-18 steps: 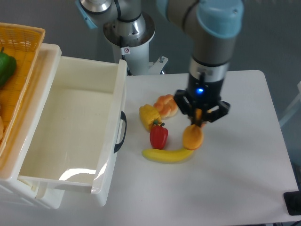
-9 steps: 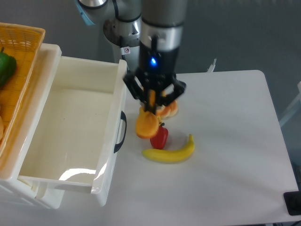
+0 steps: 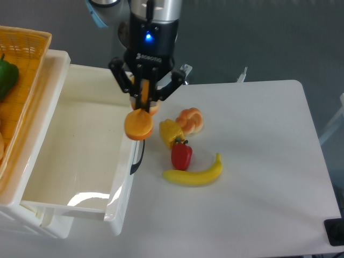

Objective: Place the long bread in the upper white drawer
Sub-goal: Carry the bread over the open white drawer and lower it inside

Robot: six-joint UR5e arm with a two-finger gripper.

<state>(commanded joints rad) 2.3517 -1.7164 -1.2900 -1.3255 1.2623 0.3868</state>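
Observation:
The long bread (image 3: 139,124) hangs end-on as an orange oval, held by my gripper (image 3: 144,97), which is shut on its upper part. It is in the air right above the front wall of the upper white drawer (image 3: 80,145), near the black handle (image 3: 138,151). The drawer is pulled out and its inside looks bare.
On the white table (image 3: 258,161) lie a braided bun (image 3: 190,120), a yellow pepper (image 3: 171,132), a red pepper (image 3: 181,155) and a banana (image 3: 194,174). An orange woven basket (image 3: 19,64) with a green pepper (image 3: 6,77) stands at the far left.
My gripper has carried the long bread left and up, from over the table's middle beside the banana to the drawer's front edge. The banana shows fully now.

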